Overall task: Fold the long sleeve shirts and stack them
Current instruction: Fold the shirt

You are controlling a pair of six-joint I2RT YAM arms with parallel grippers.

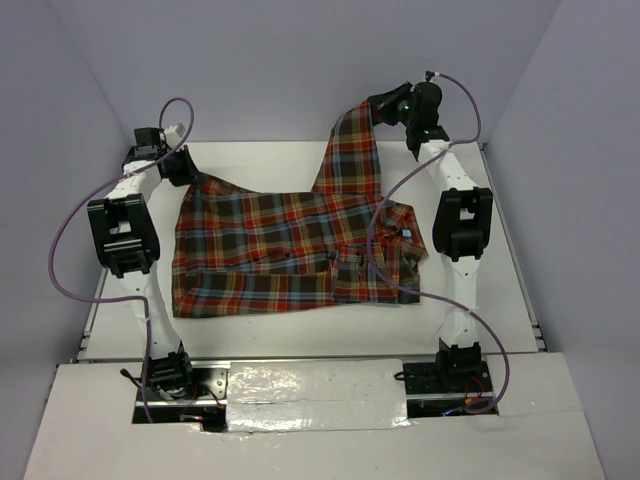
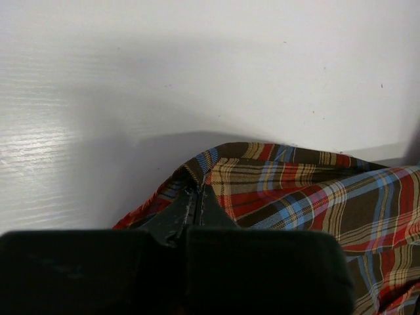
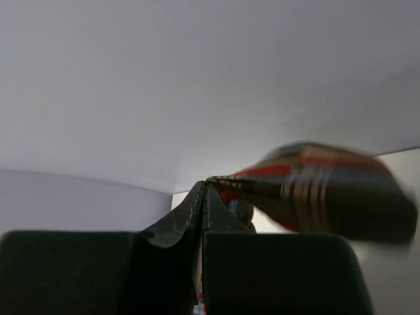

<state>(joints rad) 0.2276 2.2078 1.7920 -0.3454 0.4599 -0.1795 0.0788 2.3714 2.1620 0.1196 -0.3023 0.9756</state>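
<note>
**Both grippers pinched on the plaid shirt, right corner lifted**

The plaid shirt [image 1: 265, 250] lies spread across the middle of the white table [image 1: 270, 155], between the two arms. Most of it is flat. Its near edge runs roughly straight from left to right, and its right end is rumpled into folds just beside the right arm.

The left gripper [image 1: 183, 166] sits low at the shirt's far left corner. In the left wrist view its jaws are pressed together on the very edge of the cloth, which bunches up slightly where it is pinched. That corner is at or just above table level.

The right gripper [image 1: 387, 104] is raised high over the far right of the table, near the back wall [image 1: 300, 60]. Its jaws are clamped on a piece of the shirt, and a tapering strip of plaid hangs from it down to the rest of the cloth on the table. In the right wrist view the fabric juts out from the closed fingertips to the right, blurred. Whether this piece is a sleeve or a corner of the body cannot be told.

A purple cable [image 1: 62, 225] loops beside each arm.
</note>
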